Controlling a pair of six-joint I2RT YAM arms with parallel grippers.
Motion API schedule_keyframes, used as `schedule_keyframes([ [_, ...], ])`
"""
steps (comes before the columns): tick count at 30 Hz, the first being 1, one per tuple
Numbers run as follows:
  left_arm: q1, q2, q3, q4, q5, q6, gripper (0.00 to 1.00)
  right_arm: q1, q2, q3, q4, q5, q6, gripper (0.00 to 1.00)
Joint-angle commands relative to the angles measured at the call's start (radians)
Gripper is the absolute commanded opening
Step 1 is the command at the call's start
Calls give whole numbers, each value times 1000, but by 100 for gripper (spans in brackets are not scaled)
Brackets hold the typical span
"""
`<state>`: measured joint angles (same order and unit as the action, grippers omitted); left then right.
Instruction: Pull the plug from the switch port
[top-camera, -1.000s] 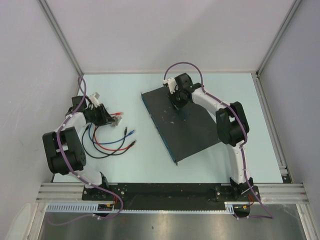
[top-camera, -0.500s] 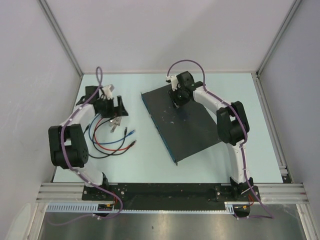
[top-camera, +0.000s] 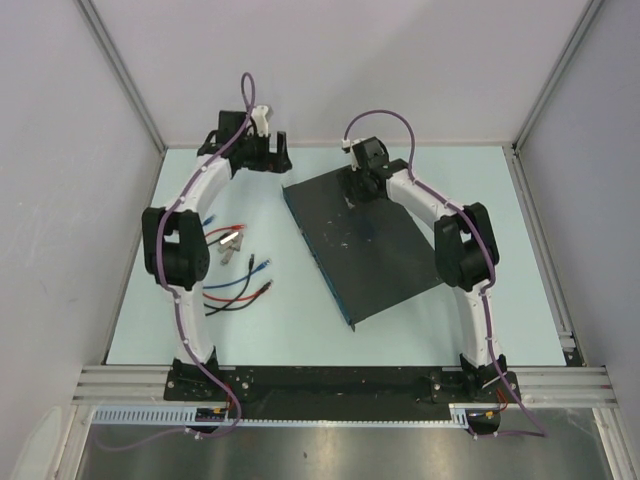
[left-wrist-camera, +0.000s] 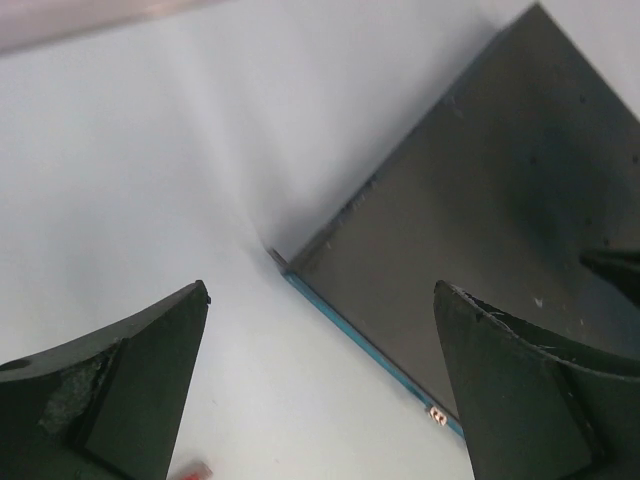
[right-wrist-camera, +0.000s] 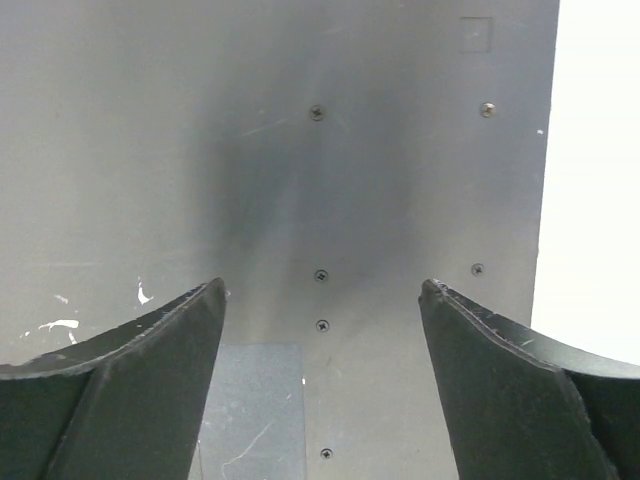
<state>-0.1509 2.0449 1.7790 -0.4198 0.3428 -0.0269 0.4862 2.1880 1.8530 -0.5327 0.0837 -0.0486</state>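
Over the table (top-camera: 300, 330), top view: the switch (top-camera: 375, 250) lay flat and skewed, right of centre. One corner sat near the far edge and the bluish socket edge faced the left side. Loose cables (top-camera: 232, 285) in red, blue and black, with plugs on their ends, lay toward the left edge, well apart from the switch. No lead ran into the socket edge that I could see. The left claw (top-camera: 268, 150) hung at the far edge, left of the switch's far corner. The right claw (top-camera: 362, 182) was over that corner.

Left wrist view: the left claw (left-wrist-camera: 320, 300) was released, jaws wide with nothing between them. Beneath were bare table and the switch (left-wrist-camera: 480, 230) corner with a strip of blue edge. A small pale bit on that edge was too small to call.

Right wrist view: the right claw (right-wrist-camera: 322, 290) was also released, jaws spread and empty over the switch (right-wrist-camera: 320, 150) top. Screws, pale scuffs and a grey patch showed. I couldn't tell if it touched.

My read: the plug looked already out and both claws were empty, so the pull seemed done. Left to do: confirm every socket is vacant, which isn't resolvable here.
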Motion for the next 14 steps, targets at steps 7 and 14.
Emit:
schedule_keyframes([
  [7,40,8,257,-5,-106,64,100,-1,-116,37,68,177,-13,100],
  [14,21,-74,106,-19,-136,88,100,-9,-126,2,66,179,-16,100],
])
